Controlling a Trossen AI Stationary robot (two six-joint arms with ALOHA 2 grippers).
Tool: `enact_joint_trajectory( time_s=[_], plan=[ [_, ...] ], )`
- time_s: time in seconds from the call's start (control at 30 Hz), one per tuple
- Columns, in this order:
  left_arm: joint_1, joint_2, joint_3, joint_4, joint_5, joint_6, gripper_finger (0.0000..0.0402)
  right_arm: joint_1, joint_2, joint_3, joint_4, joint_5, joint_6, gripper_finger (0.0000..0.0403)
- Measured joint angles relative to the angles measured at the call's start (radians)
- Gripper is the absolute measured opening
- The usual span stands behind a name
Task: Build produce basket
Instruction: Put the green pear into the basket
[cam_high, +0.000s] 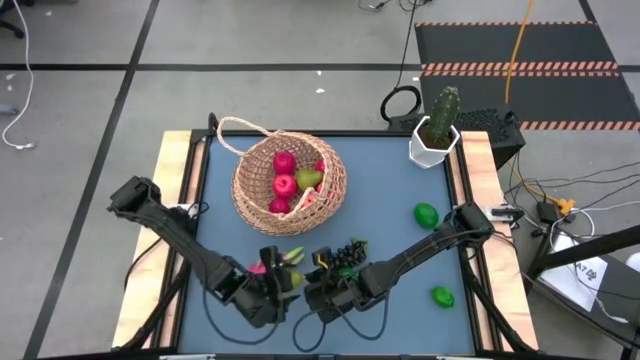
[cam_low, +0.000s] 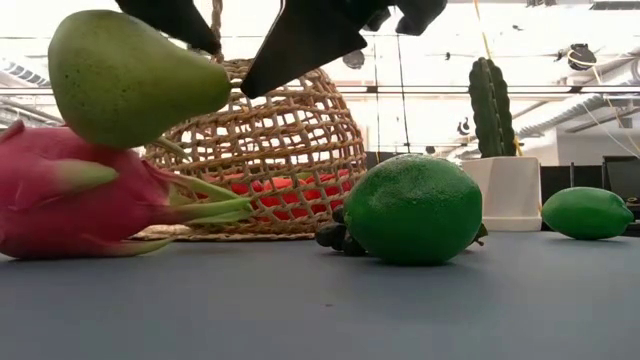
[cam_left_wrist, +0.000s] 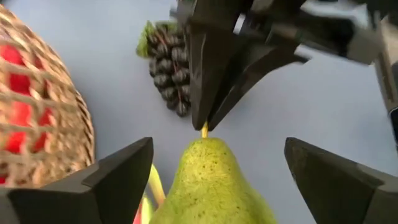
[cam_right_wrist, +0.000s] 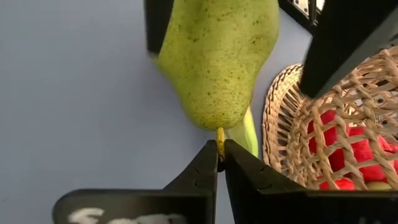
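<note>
A yellow-green pear (cam_low: 130, 75) hangs near the table's front edge, over a pink dragon fruit (cam_low: 80, 205) that lies on the table. My right gripper (cam_right_wrist: 221, 149) is shut on the pear's stem. My left gripper (cam_left_wrist: 217, 143) is open, with one finger on each side of the pear's body and a gap showing on both sides. The woven basket (cam_high: 290, 180) stands behind them with red fruits and a pear inside. A dark grape bunch (cam_left_wrist: 168, 74) lies on the table beside the grippers. My right gripper pinches the pear's thin stem (cam_right_wrist: 220, 138) between its two fingertips (cam_left_wrist: 208, 115). The fingers slant down from the table's right side, in line with the pear's length. The pear lies roughly level and clear of the table; whether it touches the dragon fruit below, I cannot tell.
Two green limes lie on the right half of the table, one (cam_high: 427, 215) farther back and one (cam_high: 443, 296) near the front. A white pot with a cactus (cam_high: 435, 135) stands at the far right corner. The basket's loop handle (cam_high: 232, 130) points to the far left.
</note>
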Motion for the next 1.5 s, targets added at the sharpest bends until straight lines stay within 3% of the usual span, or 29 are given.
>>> enact_joint_trajectory(
  time_s=[0.53,0.73,1.03,1.5],
  plan=[
    [0.078,0.065,0.000,-0.068,0.108,-0.092,0.0367,0.000,0.000,0.000,0.023,0.002,-0.013,0.0012],
    [0.092,0.065,0.000,-0.066,0.177,-0.093,0.0324,0.005,0.000,0.000,0.039,0.003,-0.032,0.0013],
    [0.092,0.065,0.000,-0.049,0.200,-0.073,0.0250,0.025,0.000,0.000,0.090,0.049,-0.094,0.0013],
    [0.093,0.065,0.000,-0.043,0.205,-0.077,0.0234,0.026,0.000,0.000,0.091,0.051,-0.097,0.0013]
  ],
)
